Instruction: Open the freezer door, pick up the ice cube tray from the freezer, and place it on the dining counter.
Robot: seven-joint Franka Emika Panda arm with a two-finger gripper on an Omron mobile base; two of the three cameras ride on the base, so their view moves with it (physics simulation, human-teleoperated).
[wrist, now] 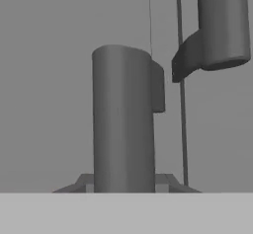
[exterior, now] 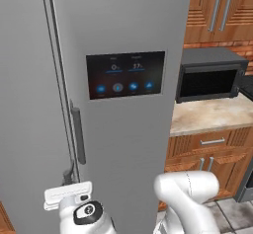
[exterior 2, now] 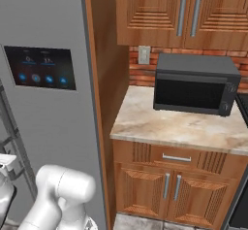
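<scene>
Hand view shows the freezer door (wrist: 59, 80) closed, flush beside the touchscreen door (exterior: 128, 129). Its vertical bar handle (wrist: 122, 119) sits between the fingers of the gripper (exterior: 69, 178), clamped on it, evidently for pulling the door open.

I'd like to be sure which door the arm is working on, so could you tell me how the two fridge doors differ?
The freezer door is plain grey; the right-hand door carries a black touchscreen. The gripper is shut on the freezer door's handle; the right-hand door's handle is untouched. Both doors are grey, closed, with vertical bar handles.
</scene>
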